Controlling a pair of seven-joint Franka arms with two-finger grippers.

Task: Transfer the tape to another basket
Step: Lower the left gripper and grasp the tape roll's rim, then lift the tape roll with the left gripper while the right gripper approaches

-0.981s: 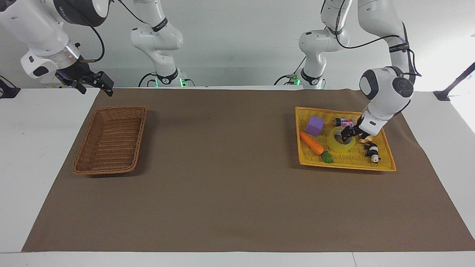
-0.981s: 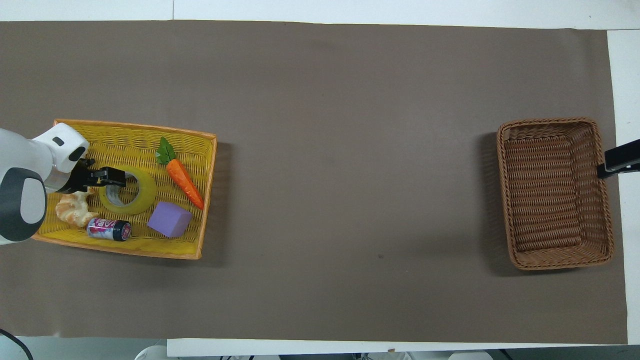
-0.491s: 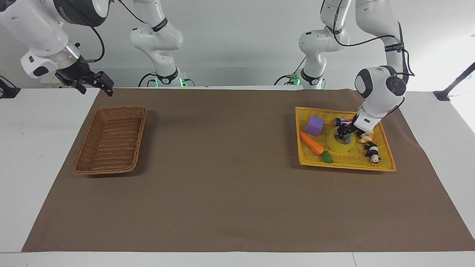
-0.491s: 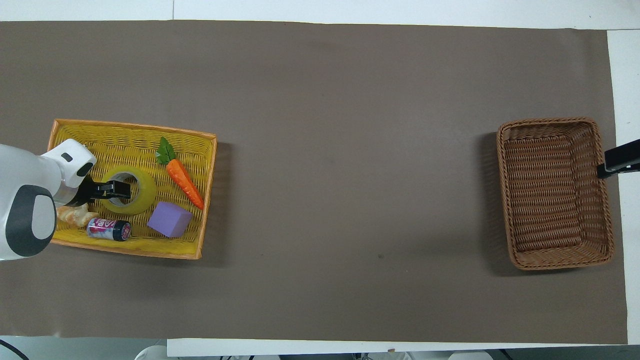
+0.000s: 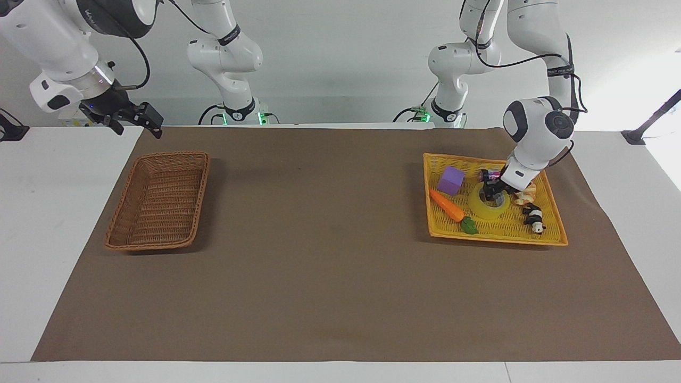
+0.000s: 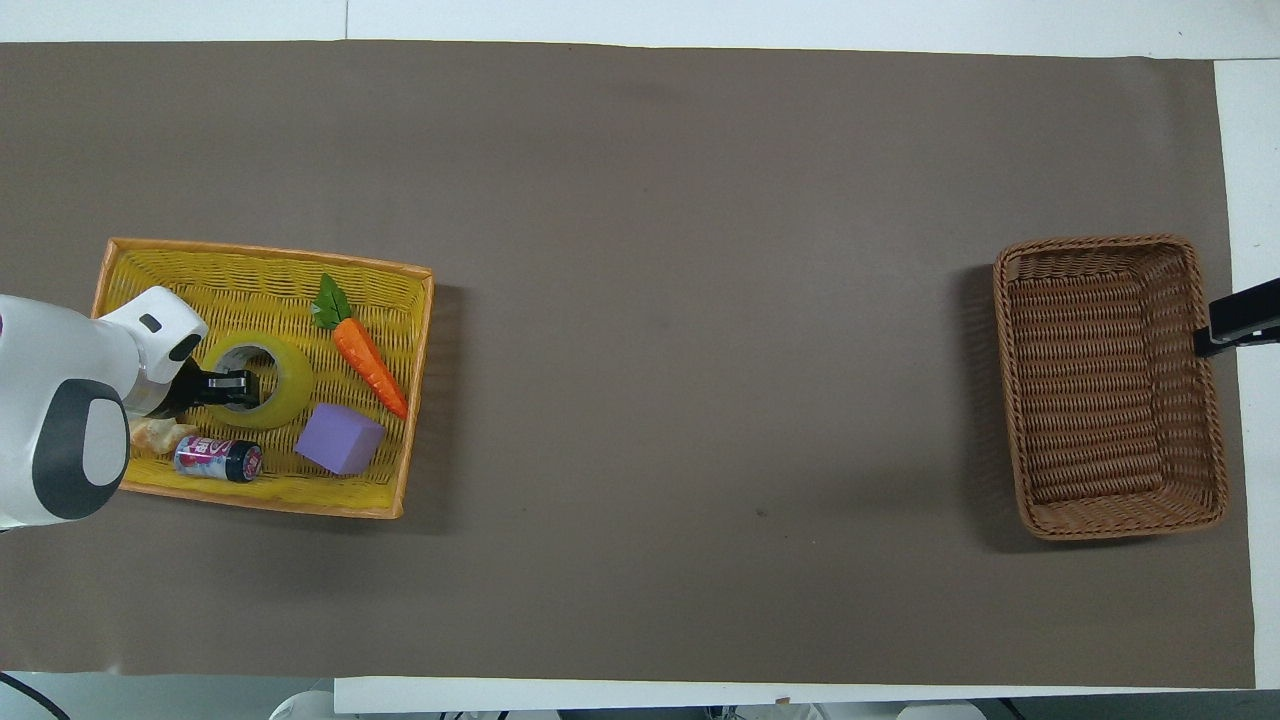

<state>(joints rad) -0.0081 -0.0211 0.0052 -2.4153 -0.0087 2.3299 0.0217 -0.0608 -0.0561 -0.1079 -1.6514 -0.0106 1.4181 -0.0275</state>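
Observation:
The yellow tape (image 5: 479, 205) lies flat in the bright yellow tray (image 5: 505, 230) at the left arm's end of the table; it also shows in the overhead view (image 6: 288, 385). My left gripper (image 5: 493, 193) is down at the roll, open, with its tips reaching into the white core (image 6: 235, 385). The brown wicker basket (image 5: 159, 197) stands empty at the right arm's end (image 6: 1105, 385). My right gripper (image 5: 135, 121) (image 6: 1235, 320) waits open in the air over the white table beside that basket.
The tray (image 6: 250, 275) also holds an orange carrot (image 6: 368, 360), a purple block (image 6: 340, 440), a small can (image 6: 217, 458), a bread piece (image 6: 150, 432) and a black and white toy (image 5: 533, 218). A brown mat (image 5: 319, 266) covers the table.
My left gripper has moved lower and toward the robots, from above the roll's rim down into its core. The tape, the basket and the right arm have not moved.

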